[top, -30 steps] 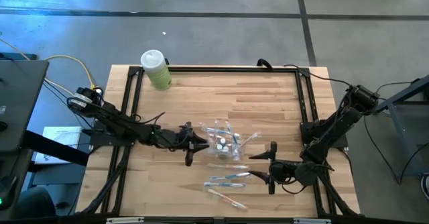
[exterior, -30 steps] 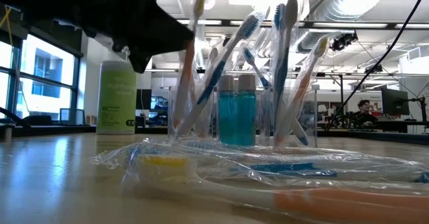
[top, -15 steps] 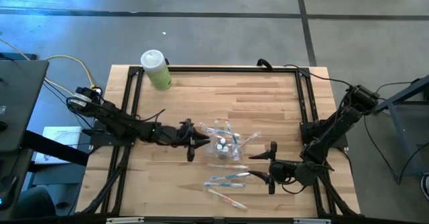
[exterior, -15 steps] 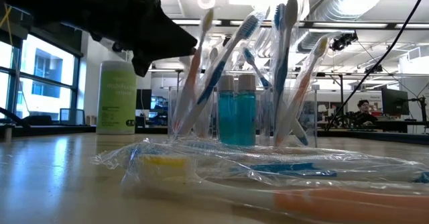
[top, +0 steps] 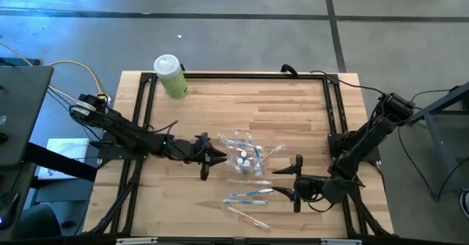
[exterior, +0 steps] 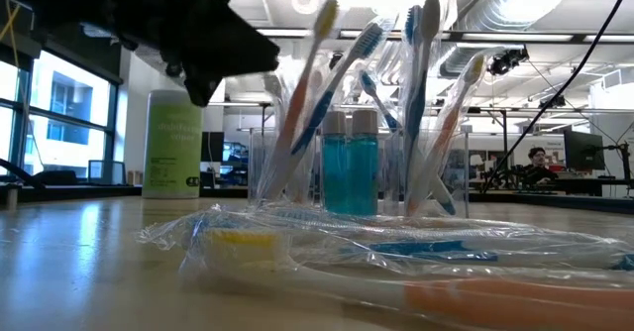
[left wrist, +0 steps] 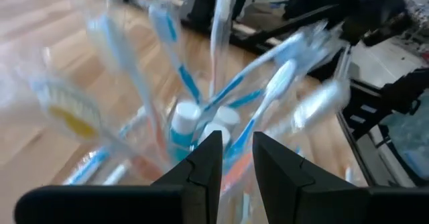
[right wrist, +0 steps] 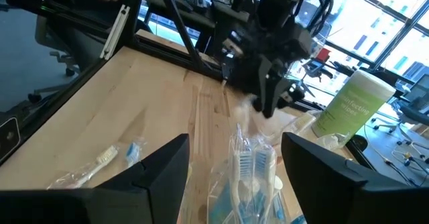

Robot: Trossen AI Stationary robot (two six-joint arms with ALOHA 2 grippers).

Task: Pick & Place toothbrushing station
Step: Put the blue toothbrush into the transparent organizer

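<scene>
- Your left claw [top: 207, 159] hovers just beside the toothbrushing station [top: 244, 157], on its left side near the middle of the table [top: 286, 113]. In the left wrist view its fingers [left wrist: 204, 167] stand narrowly apart with nothing between them, so it grips nothing; the slim gap suits pinching one thin brush handle, by my reading.
- Your right claw [top: 296, 181] waits at the table's right, its jaws wide and empty, facing the station from the other side.
- The station is a clear holder with toothbrushes fanning upward and small white-capped tubes [top: 241, 156] standing in it. The brushes lean outward, probably because they rest loosely against the rim.
- Four wrapped toothbrushes [top: 249, 196] lie flat nearer the front edge, well apart from the holder; these look to be what is left to place.
- A pale green bottle [top: 170, 76] stands at the far left corner, out of the working area.
- The high view gives you the layout, but not how upright the brushes stand; the low view shows them tilted, the tubes' blue contents [exterior: 349, 175], and an orange-marked brush [exterior: 305, 93] just beside the dark left claw.
- The right wrist view shows the left arm above the station, which the low view crops.
</scene>
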